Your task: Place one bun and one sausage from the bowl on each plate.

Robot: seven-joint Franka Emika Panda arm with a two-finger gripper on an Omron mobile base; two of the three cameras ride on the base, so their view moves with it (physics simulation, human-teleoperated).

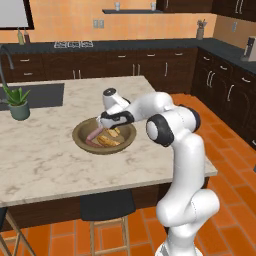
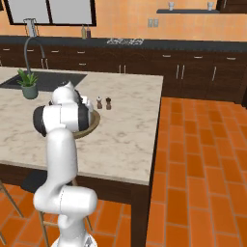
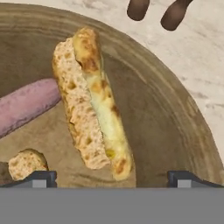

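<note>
Wooden bowl [image 3: 175, 127] lies under the wide-open, empty pincer [image 3: 113, 178], with a bun [image 3: 89, 100] in the bowl.

The gripper [image 1: 101, 125] is seen from behind by both base views – left and right – sharing the bowl [image 1: 127, 140] beneath it; the hand view looks closely into that bowl
</note>
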